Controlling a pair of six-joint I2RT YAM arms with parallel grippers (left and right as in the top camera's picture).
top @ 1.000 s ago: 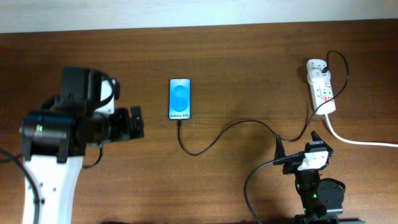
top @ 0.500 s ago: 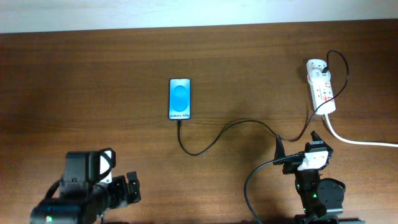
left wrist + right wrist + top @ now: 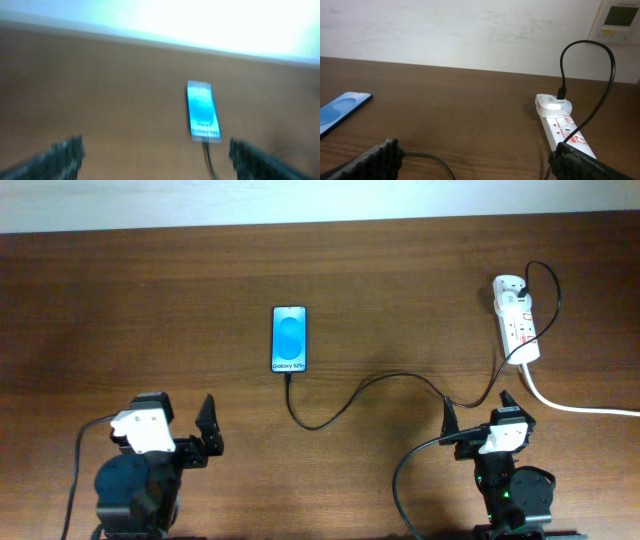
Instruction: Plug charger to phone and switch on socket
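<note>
The phone (image 3: 289, 338) lies at upper centre of the counter (image 3: 120, 300), the charger (image 3: 340, 402) seemingly plugged into its lower edge and running to the socket (image 3: 515, 320) at upper right, switch state unreadable, left fingers (image 3: 209, 428) and right fingers (image 3: 449, 420) spread empty along the bottom

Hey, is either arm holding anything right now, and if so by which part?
Nothing is held. The left gripper and right gripper are both open; the charger cable lies ungripped.

Left wrist view blurs the phone (image 3: 203, 110) lettering
</note>
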